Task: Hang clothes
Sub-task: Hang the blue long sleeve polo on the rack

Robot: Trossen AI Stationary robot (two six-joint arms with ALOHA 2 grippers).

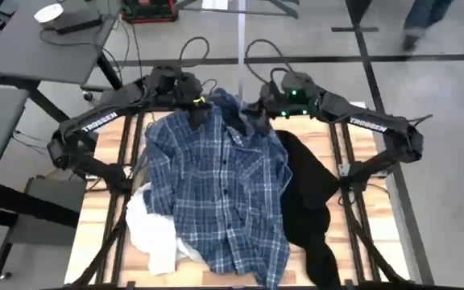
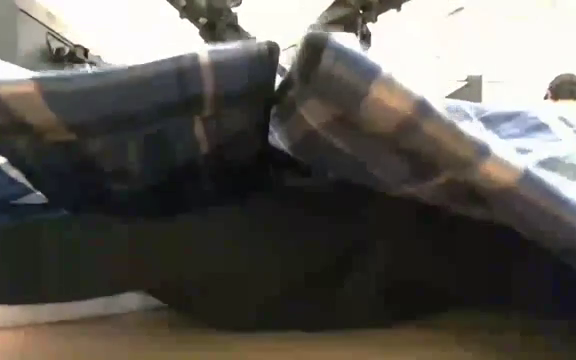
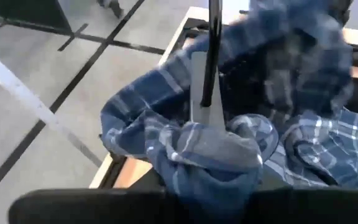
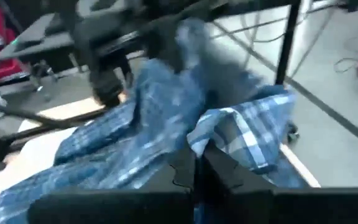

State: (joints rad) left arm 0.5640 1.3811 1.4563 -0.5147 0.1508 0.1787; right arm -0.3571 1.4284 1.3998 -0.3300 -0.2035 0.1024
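While both arms meet at the table's far edge, the left gripper (image 1: 193,103) pinches the plaid shirt (image 1: 216,193) at its collar and the right gripper (image 1: 258,109) is clamped on the fabric just beside it. Below them the shirt runs lengthwise toward the near edge — collar far, hem near. A black top (image 1: 308,193) lies beside the right gripper's side, a white top (image 1: 155,234) under the shirt's opposite edge.
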